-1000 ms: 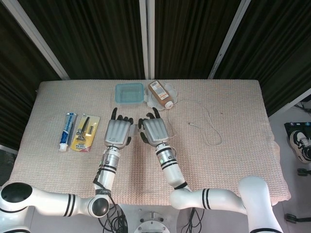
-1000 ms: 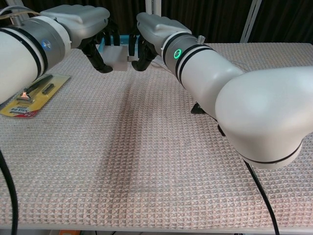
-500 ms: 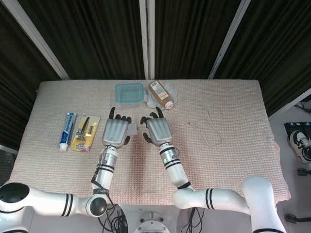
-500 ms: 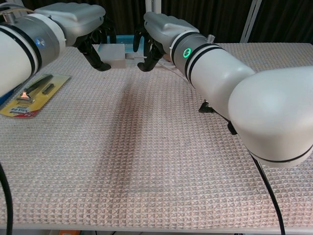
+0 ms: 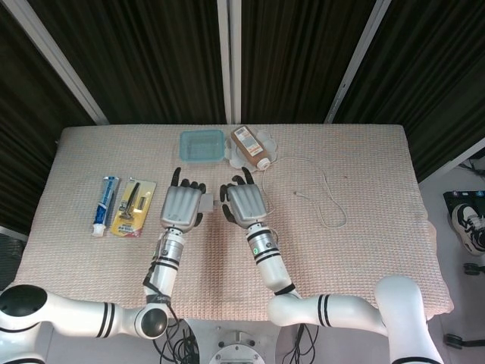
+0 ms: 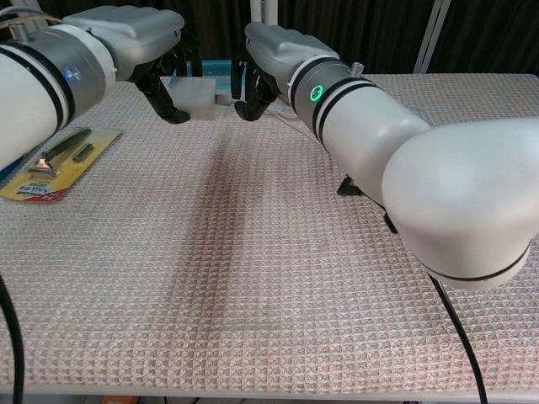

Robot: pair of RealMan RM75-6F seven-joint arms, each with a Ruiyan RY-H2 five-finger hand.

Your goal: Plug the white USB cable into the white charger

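The white charger (image 6: pixel 195 93) is a small white block that my left hand (image 6: pixel 139 34) grips from the side, off the cloth; in the head view the charger (image 5: pixel 208 202) shows only as a sliver between the two hands. My right hand (image 6: pixel 269 46) pinches the plug end of the white USB cable right beside the charger's face. Whether the plug is seated is hidden by the fingers. In the head view my left hand (image 5: pixel 182 206) and right hand (image 5: pixel 245 203) sit side by side at the table's middle. The white USB cable (image 5: pixel 327 193) loops away over the cloth to the right.
A brown bottle (image 5: pixel 250 146) lies at the back centre on a white pack, next to a blue plastic box (image 5: pixel 201 144). A toothpaste box (image 5: pixel 104 203) and a yellow razor pack (image 5: pixel 133 207) lie on the left. The table is covered in a pale woven cloth (image 5: pixel 364 250).
My right hand drew slightly away to the right, then came back toward the charger. The left hand and charger have barely shifted.
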